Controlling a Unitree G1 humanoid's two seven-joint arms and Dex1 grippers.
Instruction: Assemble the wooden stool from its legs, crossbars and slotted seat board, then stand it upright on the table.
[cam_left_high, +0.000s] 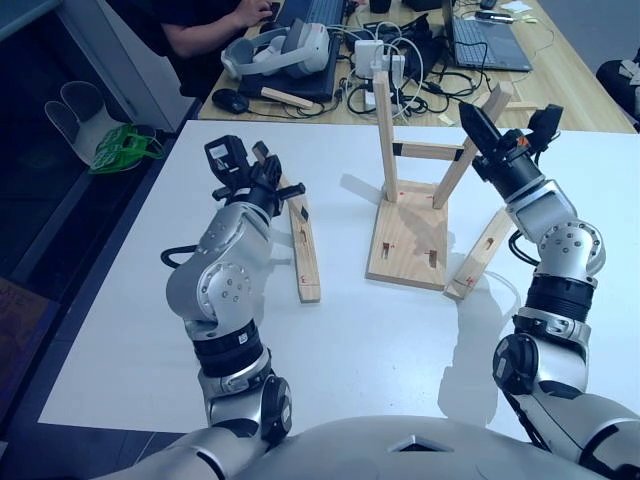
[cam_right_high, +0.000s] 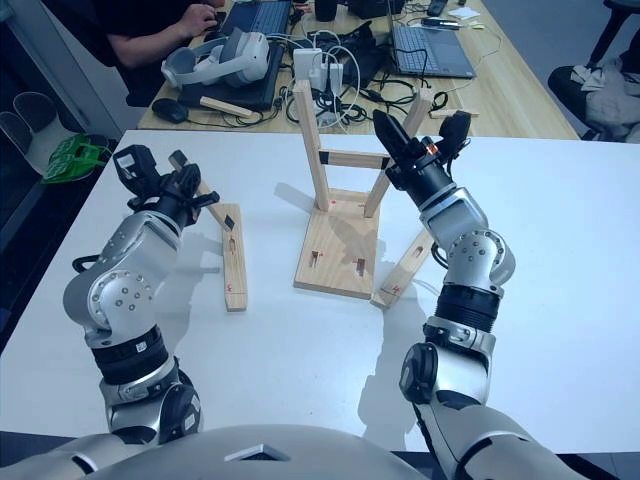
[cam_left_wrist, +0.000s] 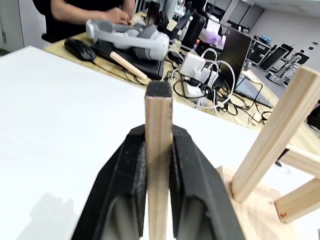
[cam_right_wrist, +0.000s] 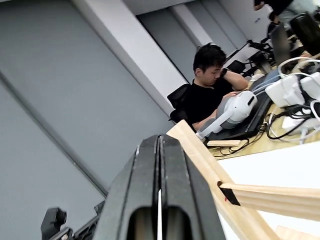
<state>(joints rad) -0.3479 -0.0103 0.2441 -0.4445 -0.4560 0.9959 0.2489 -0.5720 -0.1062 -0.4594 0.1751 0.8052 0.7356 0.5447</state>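
Observation:
The slotted seat board (cam_left_high: 405, 262) lies flat in the middle of the white table. One leg (cam_left_high: 385, 130) stands upright in it. A second leg (cam_left_high: 455, 175) leans out to the right, joined to the first by a crossbar (cam_left_high: 425, 151). My right gripper (cam_left_high: 470, 112) is shut and empty, its fingers moving near the upper part of the leaning leg (cam_right_wrist: 200, 155). My left gripper (cam_left_wrist: 159, 132) is shut on a short wooden bar (cam_left_wrist: 159, 110), held above the table left of the board. Two more legs lie flat, one (cam_left_high: 305, 250) by the left gripper and one (cam_left_high: 482, 252) right of the board.
Behind the table stands a wooden desk (cam_left_high: 560, 95) crowded with laptops, a headset (cam_left_high: 275, 50), cables, a mouse and a loose wooden stick (cam_left_high: 287, 98). A green object (cam_left_high: 125, 146) sits off the table's left edge. The front half of the table (cam_left_high: 380, 370) is bare.

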